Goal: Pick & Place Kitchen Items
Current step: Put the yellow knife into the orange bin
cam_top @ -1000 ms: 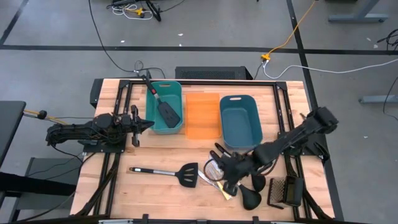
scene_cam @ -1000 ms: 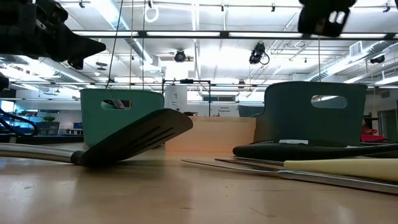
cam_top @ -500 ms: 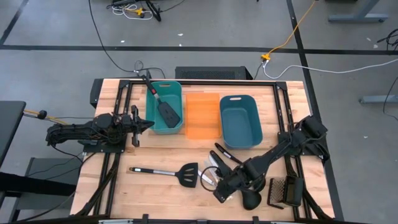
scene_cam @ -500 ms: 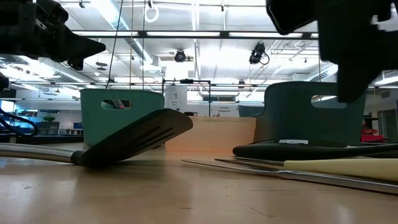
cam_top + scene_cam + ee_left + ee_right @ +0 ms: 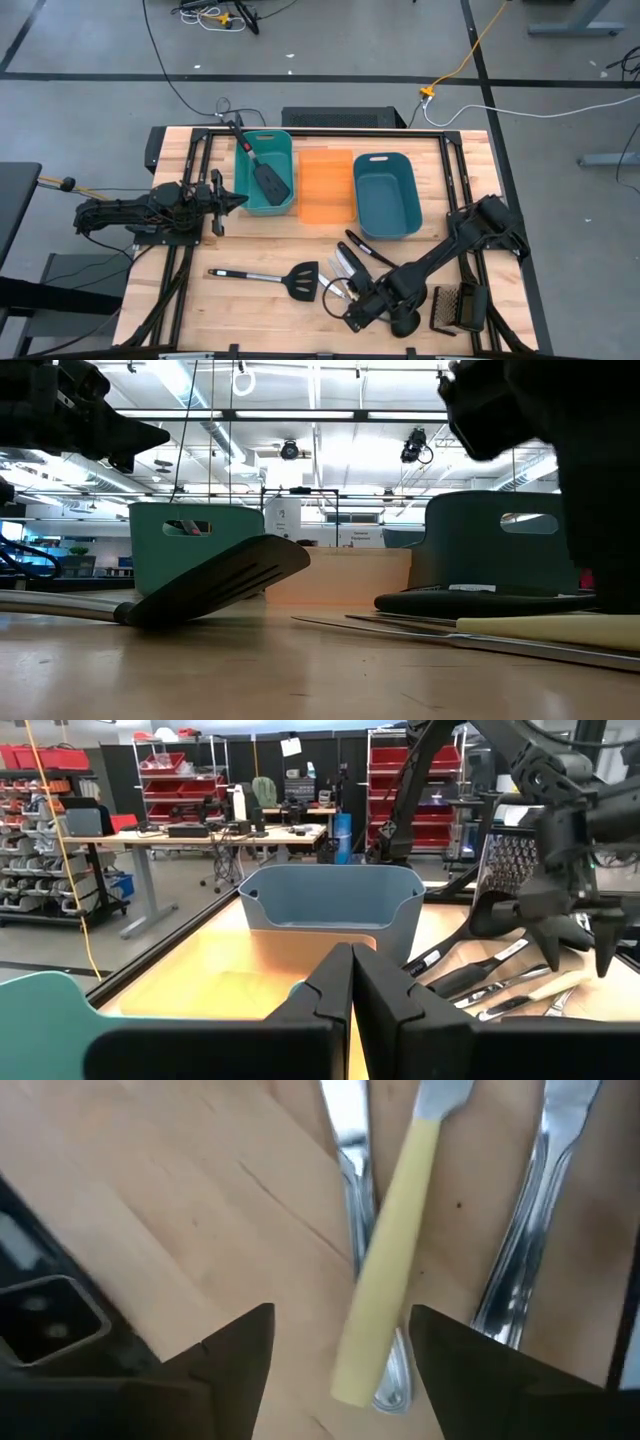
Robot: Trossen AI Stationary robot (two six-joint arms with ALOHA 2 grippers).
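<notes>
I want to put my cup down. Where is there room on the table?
Bare wood lies near the front edge of the table, left of the spatula. It is crowded by the knives and ladles, where the right tool hangs open.

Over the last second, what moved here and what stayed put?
The right gripper opened and came down toward the table's near edge; its fingers now straddle the pale yellow-handled knife without gripping it. The left gripper stayed shut beside the teal tub; the spatula on the table and the other utensils did not move.
</notes>
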